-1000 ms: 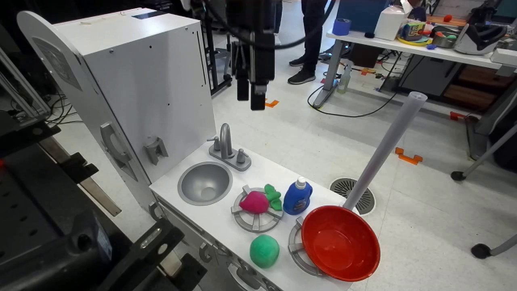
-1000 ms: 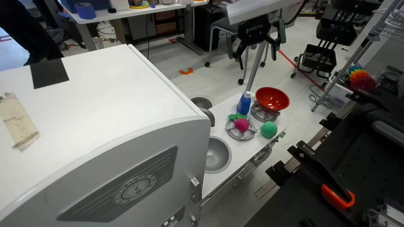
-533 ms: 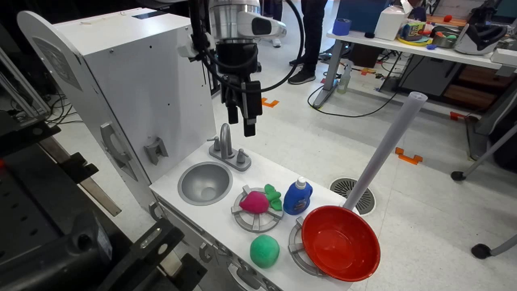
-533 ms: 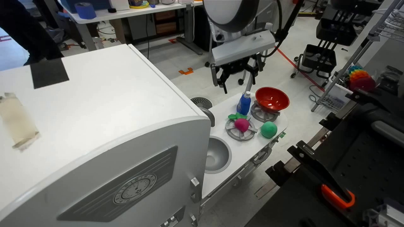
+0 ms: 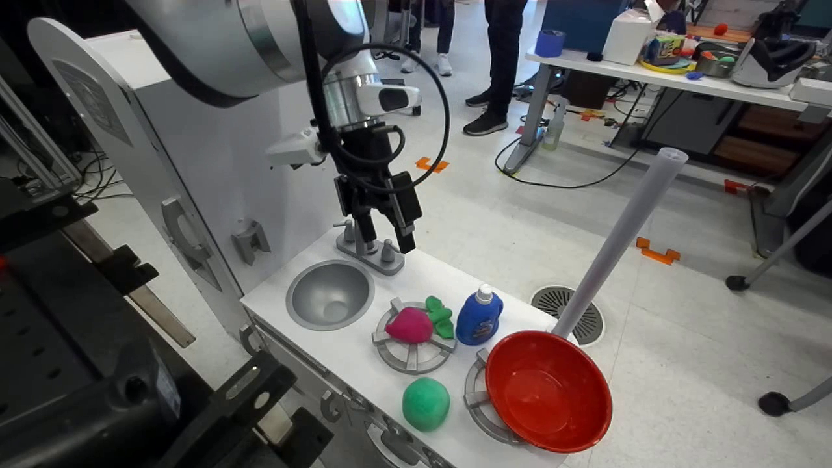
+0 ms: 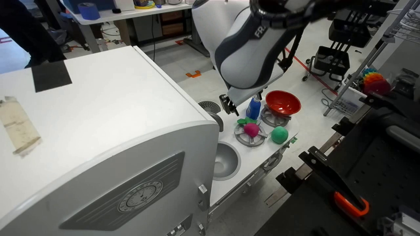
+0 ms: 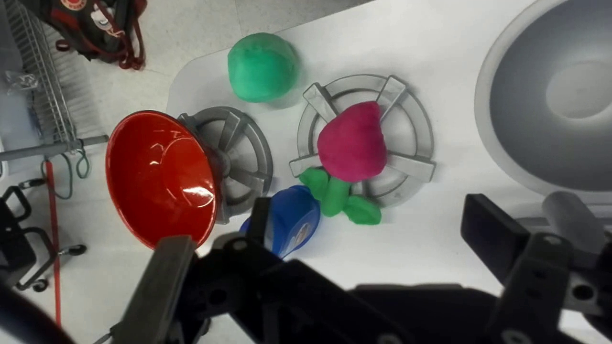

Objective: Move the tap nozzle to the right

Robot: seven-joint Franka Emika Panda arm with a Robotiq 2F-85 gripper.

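The tap nozzle is a grey curved spout on a grey base with small side handles, behind the round sink. In an exterior view its spout (image 6: 217, 120) shows past the white cabinet's edge. In an exterior view my gripper (image 5: 388, 240) hangs just in front of the faucet and hides most of the spout; the base (image 5: 389, 263) shows below. In the wrist view the spout (image 7: 569, 215) is at the right, beside the outer side of the right finger. My gripper (image 7: 377, 227) is open with nothing between its fingers. I cannot tell whether the finger touches the spout.
A grey sink basin (image 5: 330, 296) lies in front of the faucet. A pink and green toy (image 5: 411, 325) lies on a burner. Near it are a blue bottle (image 5: 480, 318), a green ball (image 5: 426, 404) and a tilted red bowl (image 5: 546, 393). A tall white cabinet (image 5: 234, 143) borders the sink.
My gripper has come down from above toward the counter and the faucet, and the arm has tilted. The spout, clear in an exterior view before, is now mostly covered. The counter objects have not moved.
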